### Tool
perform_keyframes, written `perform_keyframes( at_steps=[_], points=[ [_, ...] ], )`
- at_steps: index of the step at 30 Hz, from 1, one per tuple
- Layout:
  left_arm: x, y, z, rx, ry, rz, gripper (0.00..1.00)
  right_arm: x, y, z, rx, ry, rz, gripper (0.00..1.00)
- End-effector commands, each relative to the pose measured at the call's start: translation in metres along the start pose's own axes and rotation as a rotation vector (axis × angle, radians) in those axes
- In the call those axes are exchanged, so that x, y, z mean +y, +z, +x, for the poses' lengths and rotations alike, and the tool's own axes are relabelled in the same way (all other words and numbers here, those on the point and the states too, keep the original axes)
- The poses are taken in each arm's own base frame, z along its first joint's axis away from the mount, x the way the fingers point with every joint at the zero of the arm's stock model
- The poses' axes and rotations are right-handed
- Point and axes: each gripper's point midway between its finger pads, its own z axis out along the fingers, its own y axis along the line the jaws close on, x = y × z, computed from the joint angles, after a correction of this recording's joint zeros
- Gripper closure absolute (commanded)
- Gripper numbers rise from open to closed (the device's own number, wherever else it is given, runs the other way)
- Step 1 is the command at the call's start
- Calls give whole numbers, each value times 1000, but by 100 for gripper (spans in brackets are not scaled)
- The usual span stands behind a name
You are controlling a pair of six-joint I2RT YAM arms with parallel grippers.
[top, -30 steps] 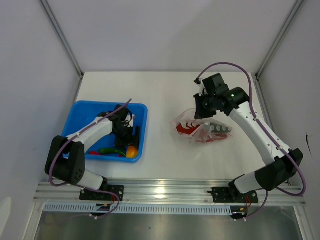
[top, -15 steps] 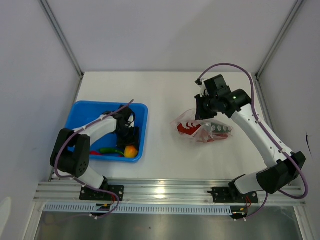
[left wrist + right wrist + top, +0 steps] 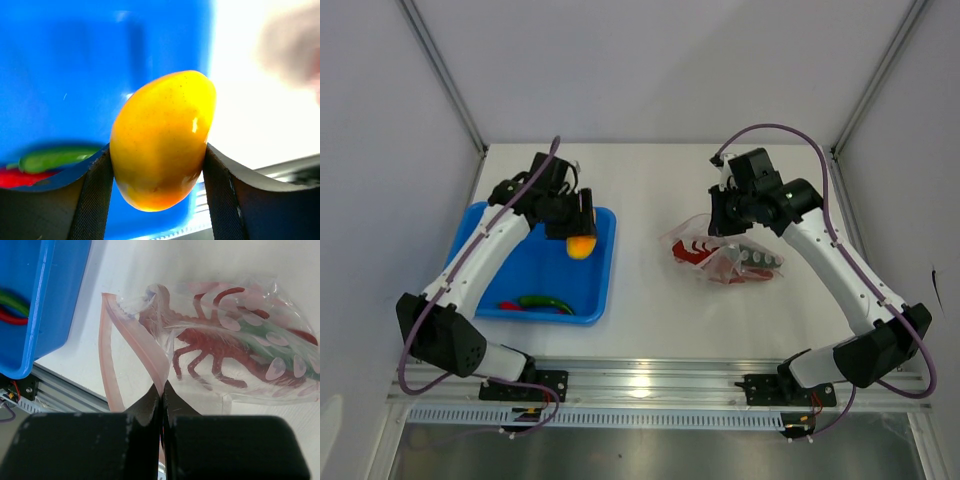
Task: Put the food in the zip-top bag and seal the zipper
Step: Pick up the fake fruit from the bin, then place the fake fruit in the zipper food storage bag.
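Lifted from the tray's [image 3: 535,270] 5 o'clock corner to its 2 o'clock, the fruit [image 3: 162,140], likely smooth, rigid and slippery, sits clamped mid-body in the left gripper [image 3: 157,167]; right gripper [image 3: 161,388] pinches the limp bag's [image 3: 225,340] zipper [image 3: 141,351] at 12 o'clock.

Left wrist view: the left gripper [image 3: 159,157] fingers [image 3: 90,200] are cut off at the bottom edge. The tray [image 3: 100,60] beyond the gripper is partly blocked by the fruit [image 3: 162,140] held between the jaws. The green pepper [image 3: 52,159] is partly hidden behind one finger, and the red pepper [image 3: 12,177] beside it is clipped by the frame edge. Past the other finger the scene is washed out, and a pinkish blur [image 3: 292,45] there cannot be identified.

Right wrist view: the stretch of zipper [image 3: 135,337] pinched in the right gripper [image 3: 161,390] is hidden. Ahead of the gripper, the bag [image 3: 260,315] is cut off at the frame edge. Its contents are obscured by printed plastic and cannot be counted.

Top view: the right fingertips are hidden under the wrist.
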Motion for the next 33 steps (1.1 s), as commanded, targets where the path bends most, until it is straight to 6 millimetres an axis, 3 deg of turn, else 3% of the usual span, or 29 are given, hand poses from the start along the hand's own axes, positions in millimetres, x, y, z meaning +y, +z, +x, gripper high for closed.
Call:
perform_keyframes(
  at_steps=[1, 6, 10, 13, 18, 21, 25, 27, 33],
  points=[
    [-40, -44, -24, -72, 27, 180, 97, 9, -8, -24, -88, -17, -41, 100],
    [-118, -91, -42, -119, 83, 604, 96, 12, -6, -31, -98, -28, -51, 100],
    [-164, -125, -42, -184, 239, 831, 95, 18, -6, -29, -89, -26, -90, 100],
    [-189, -134, -34, -134, 299, 949, 96, 29, -11, -33, -83, -14, -137, 100],
    [-209, -124, -11, 36, 263, 1063, 96, 35, -22, -47, -133, -22, -149, 100],
    [-208, -104, -5, 82, 221, 990, 99, 36, -19, -47, -126, -23, -155, 100],
    [-210, -103, -20, -112, 237, 969, 99, 56, -18, -40, -99, -13, -259, 100],
    [-214, -109, -38, -224, 217, 963, 99, 63, -19, -36, -81, -10, -298, 100],
    [-222, -121, -63, -376, 240, 936, 100, 81, -27, -28, -27, 9, -421, 100]
  ],
)
